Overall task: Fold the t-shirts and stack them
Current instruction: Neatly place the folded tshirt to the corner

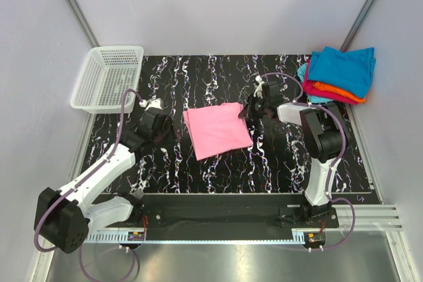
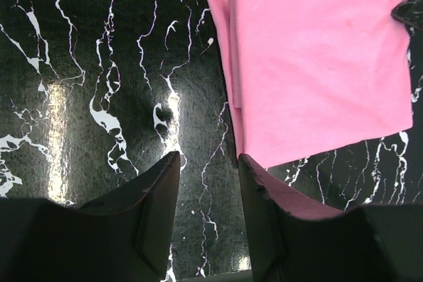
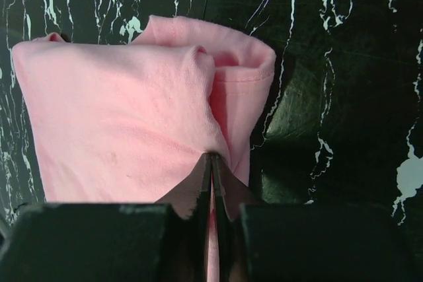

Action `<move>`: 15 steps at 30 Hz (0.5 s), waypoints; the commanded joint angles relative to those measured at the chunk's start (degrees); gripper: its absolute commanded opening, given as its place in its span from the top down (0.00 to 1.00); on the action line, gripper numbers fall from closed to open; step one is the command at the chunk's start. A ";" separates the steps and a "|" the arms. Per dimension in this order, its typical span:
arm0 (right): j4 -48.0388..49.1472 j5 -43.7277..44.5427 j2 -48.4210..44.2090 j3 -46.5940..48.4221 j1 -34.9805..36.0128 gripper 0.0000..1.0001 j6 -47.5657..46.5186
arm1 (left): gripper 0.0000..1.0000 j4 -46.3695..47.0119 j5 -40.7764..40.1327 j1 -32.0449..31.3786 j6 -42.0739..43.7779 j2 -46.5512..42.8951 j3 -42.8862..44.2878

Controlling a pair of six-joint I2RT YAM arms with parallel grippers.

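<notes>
A folded pink t-shirt point(image 1: 217, 130) lies in the middle of the black marbled table point(image 1: 198, 77). My right gripper point(image 1: 244, 111) is shut on its right edge, pinching a fold of pink cloth point(image 3: 225, 117) between the fingertips. The left gripper point(image 1: 173, 130) hovers just left of the pink t-shirt point(image 2: 317, 57), jaws open with only bare table between them; its right finger point(image 2: 264, 196) is clear of the shirt. Folded t-shirts lie stacked point(image 1: 338, 74) at the back right corner: teal-blue on top, orange and magenta below.
A white mesh basket point(image 1: 107, 77) stands at the back left corner, partly off the table. Grey walls enclose the table on three sides. Both arm bases sit on the rail at the near edge point(image 1: 218, 212).
</notes>
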 commanded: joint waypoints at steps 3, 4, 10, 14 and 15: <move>-2.26 3.25 2.12 3.97 -0.40 0.90 -4.06 | 0.54 1.09 -0.63 0.01 1.35 0.99 1.54; -2.70 2.11 2.73 5.28 -0.41 0.90 -4.50 | 0.55 1.09 -0.54 0.01 1.34 0.91 1.45; -5.78 2.00 -1.11 8.11 -0.76 0.78 -5.13 | 0.54 1.09 -0.19 0.01 1.61 -0.32 0.75; -7.43 6.40 -6.83 6.61 -0.76 0.55 -5.56 | 0.54 1.09 -0.27 0.01 1.35 -1.20 -0.13; -8.49 7.19 -7.80 6.52 -0.76 0.53 -5.82 | 0.54 1.09 -0.19 0.01 1.34 -1.46 -0.48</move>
